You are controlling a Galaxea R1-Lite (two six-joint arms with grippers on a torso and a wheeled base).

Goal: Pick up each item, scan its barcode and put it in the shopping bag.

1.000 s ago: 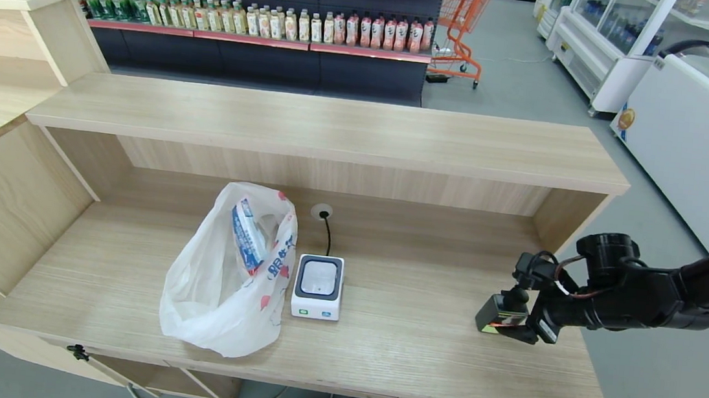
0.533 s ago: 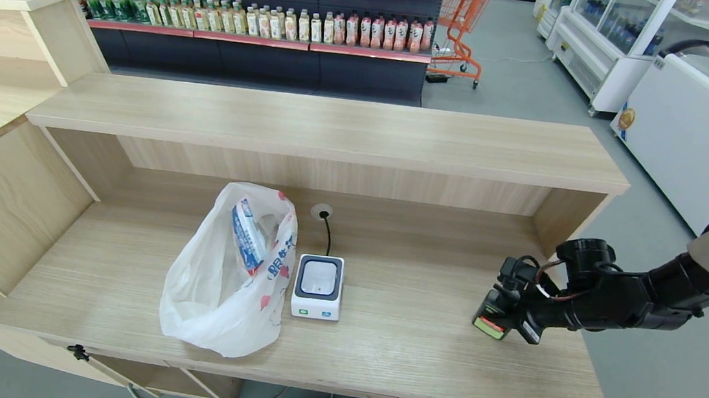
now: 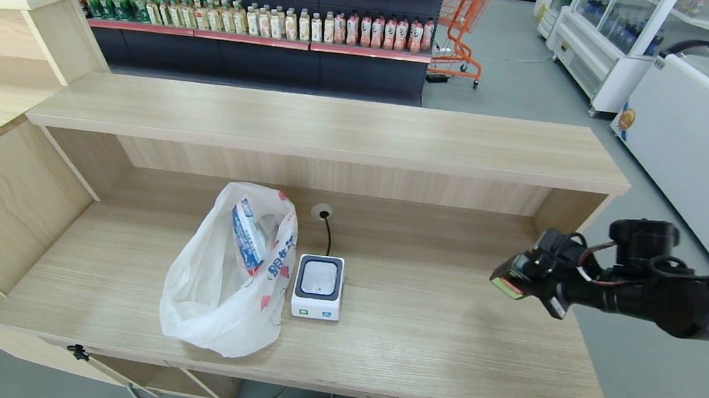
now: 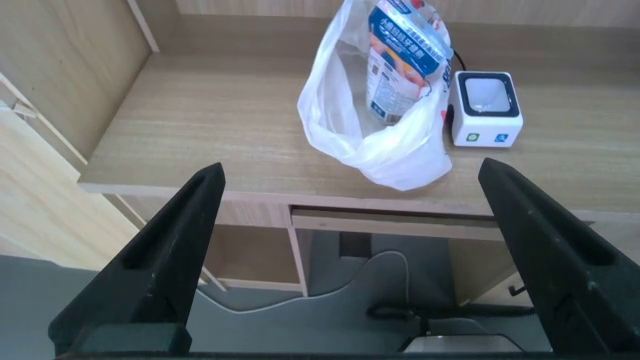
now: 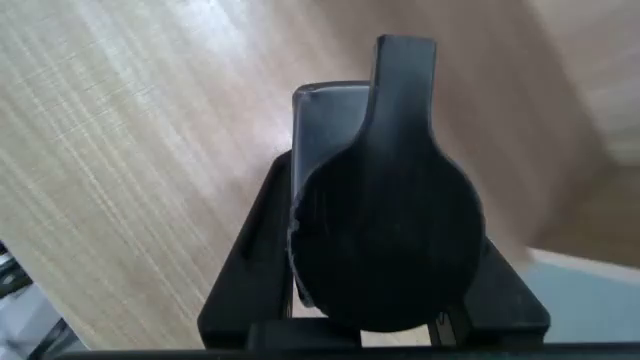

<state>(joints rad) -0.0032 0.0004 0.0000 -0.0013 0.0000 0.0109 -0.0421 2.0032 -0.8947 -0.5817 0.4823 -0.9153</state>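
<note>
The bag (image 3: pixel 214 302) slumps on the bench (image 3: pixel 419 342) at 9 o'clock, the scanner (image 3: pixel 317 286) just beside it at centre. The small box (image 3: pixel 511 280) is held above the bench's 3 o'clock edge with the right fingers (image 5: pixel 405 70) clamped on it, while the left fingers (image 4: pixel 160 270) are apart. The box looks light, stiff and perhaps slick, so a grip across its flat faces suits it.

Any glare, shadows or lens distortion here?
Head view: wide-angle lens bows the edges of the pale wooden counter; reflections on the glass lid of the white chest freezer. Right wrist view: the small dark box is shaded. Left wrist view: even light, white plastic shopping bag glare-free.
</note>
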